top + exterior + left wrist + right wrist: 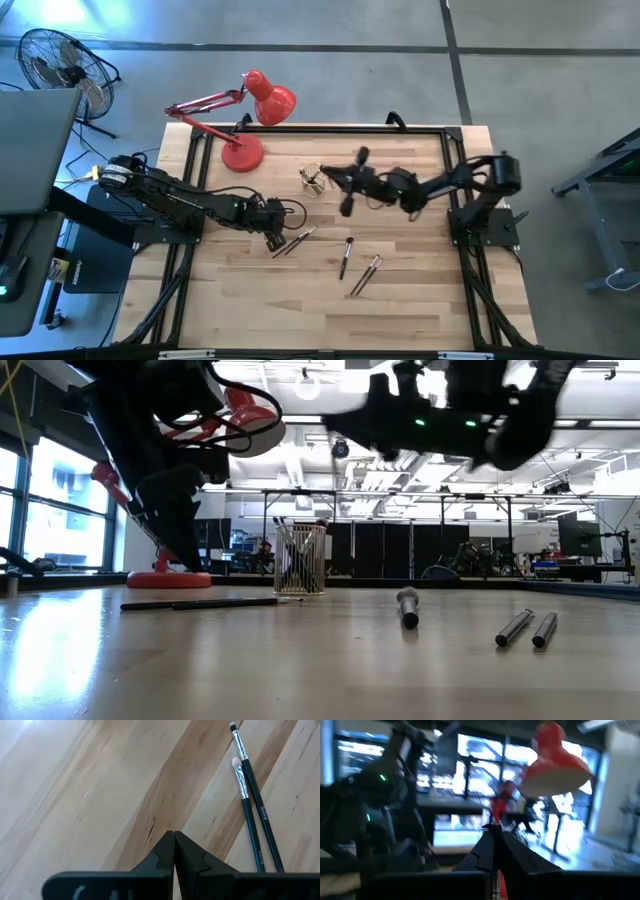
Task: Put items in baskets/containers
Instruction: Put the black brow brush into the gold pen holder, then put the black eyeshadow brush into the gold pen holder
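A small wire cup (312, 180) (300, 558) stands near the table's far edge and holds several brushes upright. My right gripper (330, 176) (494, 831) is raised just right of the cup, shut and empty. My left gripper (275, 238) (174, 835) is shut and low over the table. It sits just left of two dark-handled brushes (297, 239) (250, 805) that lie flat side by side. One brush (346, 256) (407, 607) and a pair of brushes (366, 273) (528, 627) lie flat nearer the front. My right gripper holds nothing between its two fingers. A pale metal piece of the background (495, 887) shows in the slit between them. In the low view no thin end pokes down below the gripper. No brush is lifted clear of the table.
The red desk lamp has its base (242, 154) (168, 577) at the table's far left and its shade (272, 102) above the far edge. Bare wood stretches along the near side (300, 310). A fan (55, 60) stands on the floor beyond the table's left.
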